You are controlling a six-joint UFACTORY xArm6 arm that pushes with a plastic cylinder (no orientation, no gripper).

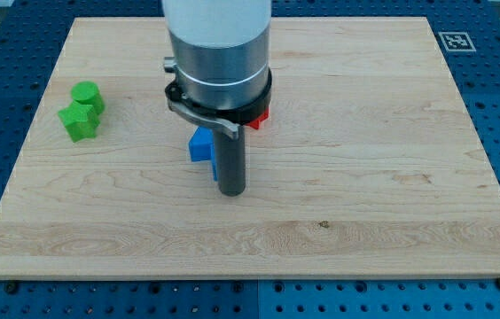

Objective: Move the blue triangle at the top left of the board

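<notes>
Green blocks (82, 110), two of them touching, far at the view's left on the wooden tabletop (392, 177). Blue block (201, 144) near the middle, shape hard to make out, partly hidden by the arm. My tip (231, 190) just right of it, touching or nearly so. No end effector jaws, only a rod. Red block (260, 115) behind the arm, mostly hidden.

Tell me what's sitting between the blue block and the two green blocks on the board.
Nothing. In the camera view, the stretch of board between the blue block and the green blocks is bare wood. My tip stands on the blue block's other side, touching or nearly so.
</notes>
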